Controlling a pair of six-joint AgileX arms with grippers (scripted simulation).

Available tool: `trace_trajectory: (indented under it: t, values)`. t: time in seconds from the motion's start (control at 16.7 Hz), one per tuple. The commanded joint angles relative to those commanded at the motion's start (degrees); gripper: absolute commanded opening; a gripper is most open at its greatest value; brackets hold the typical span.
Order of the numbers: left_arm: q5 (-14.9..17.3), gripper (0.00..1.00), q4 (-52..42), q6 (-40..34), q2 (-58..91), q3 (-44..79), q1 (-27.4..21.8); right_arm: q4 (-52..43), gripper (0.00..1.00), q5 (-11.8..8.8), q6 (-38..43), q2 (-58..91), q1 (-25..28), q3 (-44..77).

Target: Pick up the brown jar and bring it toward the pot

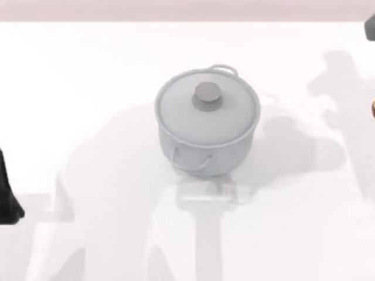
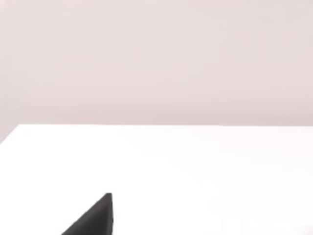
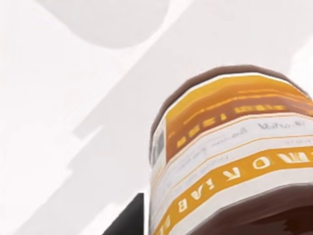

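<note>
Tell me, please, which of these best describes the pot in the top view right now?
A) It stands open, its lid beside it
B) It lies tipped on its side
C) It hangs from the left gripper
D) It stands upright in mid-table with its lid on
D: the pot stands upright in mid-table, its knobbed lid seated on top, with neither arm touching it.

Bright, even light washes the white table (image 1: 88, 70) almost to glare, and its far edge barely stands out from the pale wall. Soft grey shadows spread around the pot (image 1: 206, 120), the heaviest to its right, with fainter broad ones on the near side and at far right. The jar (image 3: 230, 156) fills the right wrist view, its label lettering soft.
</note>
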Motion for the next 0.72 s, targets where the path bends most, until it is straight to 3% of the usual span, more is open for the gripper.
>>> trace_trajectory:
  t: [0.42,0.72]
  values:
    - [0.0,1.00,0.0,0.0,0.0,0.0,0.0,-0.2,0.00,0.0,0.8,-0.8,0.0,-0.8]
    - [0.0,1.00,0.0,0.0,0.0,0.0,0.0,0.5,0.00,-0.1,12.6,2.0,2.9,0.6]
